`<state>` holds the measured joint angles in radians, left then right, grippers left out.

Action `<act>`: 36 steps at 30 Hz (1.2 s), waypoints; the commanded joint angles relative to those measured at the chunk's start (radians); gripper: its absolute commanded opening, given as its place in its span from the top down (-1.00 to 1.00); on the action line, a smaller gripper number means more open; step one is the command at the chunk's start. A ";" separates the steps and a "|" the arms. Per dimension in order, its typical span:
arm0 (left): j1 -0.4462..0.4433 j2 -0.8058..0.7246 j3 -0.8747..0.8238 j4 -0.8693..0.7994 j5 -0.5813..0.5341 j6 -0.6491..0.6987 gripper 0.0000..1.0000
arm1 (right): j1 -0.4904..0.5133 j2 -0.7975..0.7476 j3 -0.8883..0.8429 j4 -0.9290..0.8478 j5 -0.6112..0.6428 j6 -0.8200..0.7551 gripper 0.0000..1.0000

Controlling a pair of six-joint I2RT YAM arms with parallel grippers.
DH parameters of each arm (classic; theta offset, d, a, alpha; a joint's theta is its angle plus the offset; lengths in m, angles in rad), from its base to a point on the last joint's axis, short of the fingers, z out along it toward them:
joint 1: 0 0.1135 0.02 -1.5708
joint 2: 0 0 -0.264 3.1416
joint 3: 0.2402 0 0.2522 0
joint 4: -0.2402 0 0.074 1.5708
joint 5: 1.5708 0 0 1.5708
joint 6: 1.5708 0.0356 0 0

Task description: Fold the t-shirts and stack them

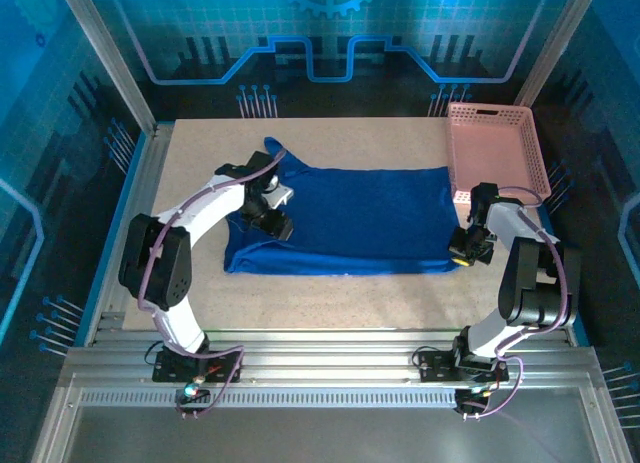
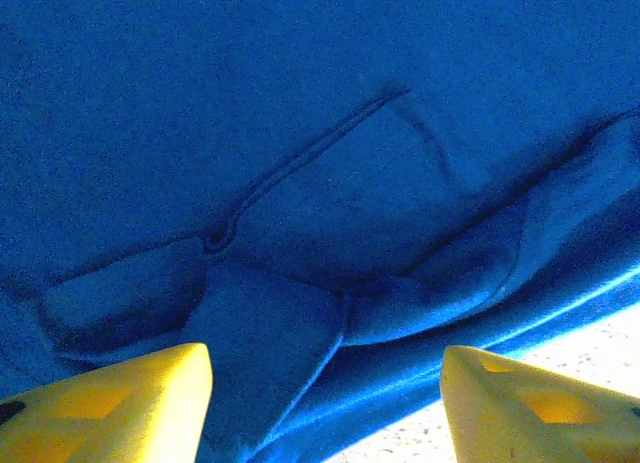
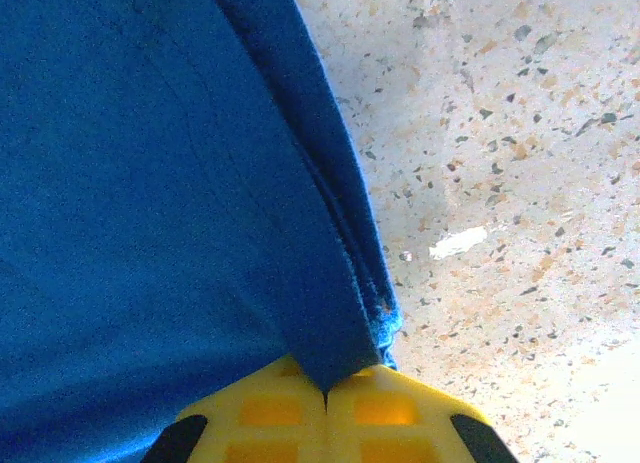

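While the left arm (image 1: 190,218) covers its nine-o'clock edge, the t-shirt (image 1: 350,218) lies spread at the centre of the table (image 1: 330,303); the left gripper (image 2: 325,383) hangs released over a rumpled sleeve, and the right gripper (image 3: 325,388) clenches the four-o'clock hem corner.

Royal-blue t-shirt (image 1: 350,218), pink basket (image 1: 497,148)

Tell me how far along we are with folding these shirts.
Early on. Done: one t-shirt lies spread on the table, a sleeve poking out at its far left. In hand: the right claw is shut on the shirt's near right corner, and the left claw is open over the bunched left end. Left: the folds themselves and any stacking. The pink basket sits beside the shirt's right end.
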<state>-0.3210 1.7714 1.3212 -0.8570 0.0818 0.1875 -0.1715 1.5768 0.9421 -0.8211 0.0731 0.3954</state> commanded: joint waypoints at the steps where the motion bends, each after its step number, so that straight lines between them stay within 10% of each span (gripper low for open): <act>1: -0.003 0.039 0.019 -0.007 -0.016 0.068 -0.23 | -0.008 0.009 -0.004 -0.016 0.022 -0.003 1.00; 13: 0.017 0.089 -0.027 0.011 -0.068 0.066 -0.08 | -0.008 -0.004 -0.020 -0.013 0.024 -0.005 1.00; 28: 0.092 0.044 -0.036 0.029 -0.021 -0.002 1.00 | -0.007 -0.015 -0.025 -0.012 0.027 0.003 1.00; 36: 0.243 -0.091 -0.093 0.116 0.155 -0.140 1.00 | -0.008 -0.021 -0.037 -0.006 0.027 0.003 1.00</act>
<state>-0.1158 1.7348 1.2545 -0.7750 0.1448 0.1158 -0.1715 1.5764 0.9157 -0.8146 0.0788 0.3954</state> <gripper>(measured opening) 0.053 0.063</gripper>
